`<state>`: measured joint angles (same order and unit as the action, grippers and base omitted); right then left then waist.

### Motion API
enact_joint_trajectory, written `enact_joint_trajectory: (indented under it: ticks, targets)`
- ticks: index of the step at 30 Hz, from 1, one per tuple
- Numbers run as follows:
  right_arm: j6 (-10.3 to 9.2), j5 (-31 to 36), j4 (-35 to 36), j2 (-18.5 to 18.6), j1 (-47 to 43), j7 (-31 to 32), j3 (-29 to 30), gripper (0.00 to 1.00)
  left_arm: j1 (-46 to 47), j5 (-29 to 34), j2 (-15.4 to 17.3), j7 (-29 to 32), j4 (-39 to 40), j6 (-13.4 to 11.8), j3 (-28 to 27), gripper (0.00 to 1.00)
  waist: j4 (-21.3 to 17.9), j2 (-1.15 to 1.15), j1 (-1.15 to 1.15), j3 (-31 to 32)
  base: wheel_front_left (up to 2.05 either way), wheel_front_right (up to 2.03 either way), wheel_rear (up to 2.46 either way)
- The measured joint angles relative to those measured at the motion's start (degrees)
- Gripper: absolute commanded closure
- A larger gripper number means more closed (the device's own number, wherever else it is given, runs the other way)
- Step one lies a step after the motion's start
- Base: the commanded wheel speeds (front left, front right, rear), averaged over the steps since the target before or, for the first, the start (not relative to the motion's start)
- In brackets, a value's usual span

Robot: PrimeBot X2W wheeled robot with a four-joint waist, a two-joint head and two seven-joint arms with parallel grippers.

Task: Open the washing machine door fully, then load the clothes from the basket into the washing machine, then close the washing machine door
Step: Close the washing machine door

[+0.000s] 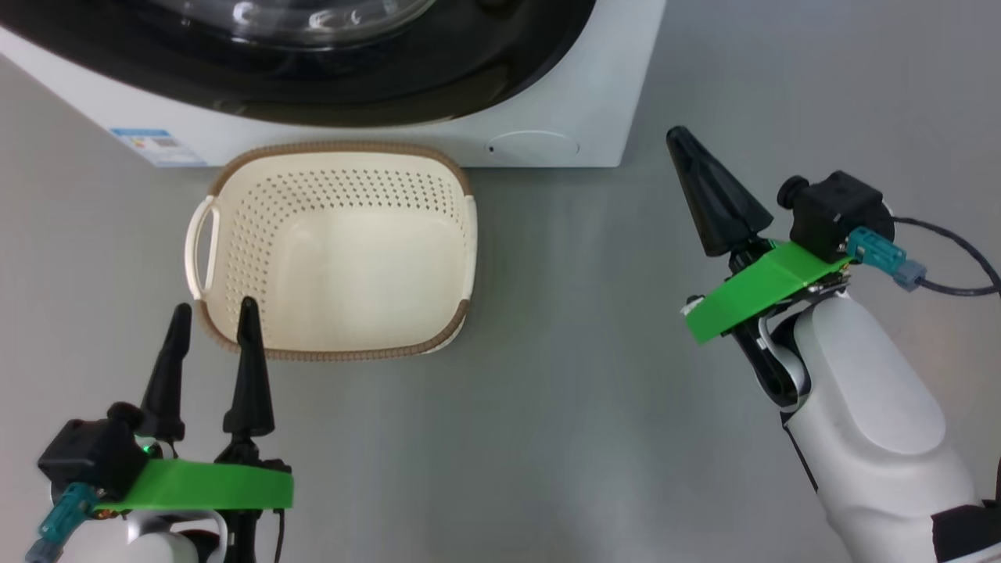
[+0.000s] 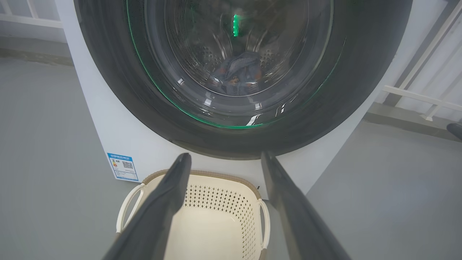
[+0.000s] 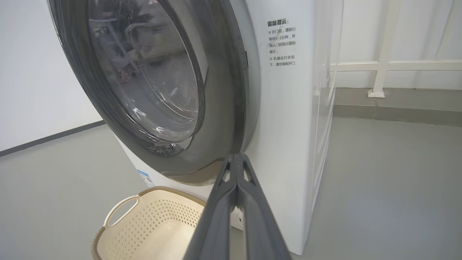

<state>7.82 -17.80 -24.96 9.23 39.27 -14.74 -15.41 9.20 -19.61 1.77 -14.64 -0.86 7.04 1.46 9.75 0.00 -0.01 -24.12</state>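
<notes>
The washing machine (image 1: 547, 94) stands ahead with its door (image 1: 391, 86) lying closed against the white front. Through the glass of the door (image 2: 108, 90), in the left wrist view, bluish clothes (image 2: 236, 72) lie in the steel drum. The cream basket (image 1: 344, 258) sits on the floor right in front of the machine, with nothing in it. My left gripper (image 1: 215, 306) is open, with its fingertips over the basket's near left corner. My right gripper (image 1: 680, 137) is shut on nothing, off to the right of the basket, pointing at the machine's right corner (image 3: 285, 126).
A blue label (image 1: 152, 146) and a small round flap (image 1: 532, 146) mark the machine's lower front. Grey floor spreads on both sides. A white railing (image 3: 379, 65) runs along the wall behind the machine's right side.
</notes>
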Motion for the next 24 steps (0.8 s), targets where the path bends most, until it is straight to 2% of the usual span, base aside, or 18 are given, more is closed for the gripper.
enact_joint_trajectory:
  ticks: [6, 7, 8, 9, 24]
  targets:
    - [0.00, 0.1, 1.0, 0.0, -3.3, 0.0, 0.9, 0.98, -1.3, 1.0, 0.0, 0.0, 0.3, 0.3, -1.3, 0.00, -2.0, 0.00, 0.00, 2.4, 0.00, 0.00, 0.00]
    - [0.00, 0.1, 1.2, 0.0, -3.9, 0.0, 1.2, 0.71, -1.7, 1.2, 0.0, 0.0, 0.3, 0.3, -1.5, 0.00, -2.3, 0.00, 0.00, 2.7, 0.00, 0.00, 0.00]
    - [0.00, 0.1, 1.4, 0.0, -4.4, 0.0, 1.3, 0.52, -2.1, 1.3, 0.0, 0.0, 0.3, 0.3, -1.8, 0.00, -2.7, 0.00, 0.00, 3.1, 0.00, 0.00, 0.00]
    - [0.00, 0.2, 1.5, 0.0, -5.1, 0.0, 1.5, 0.00, -2.3, 1.6, 0.0, 0.0, 0.2, 0.3, -1.9, 0.00, -3.0, 0.00, 0.00, 3.5, 0.00, 0.00, 0.00]
    - [0.00, 2.1, 6.1, -1.8, -16.9, 0.0, 5.6, 0.00, -7.0, 2.7, 0.1, 0.0, 0.2, 0.3, -7.2, 0.00, -10.5, 0.00, 0.00, 9.1, 0.00, 0.00, 0.00]
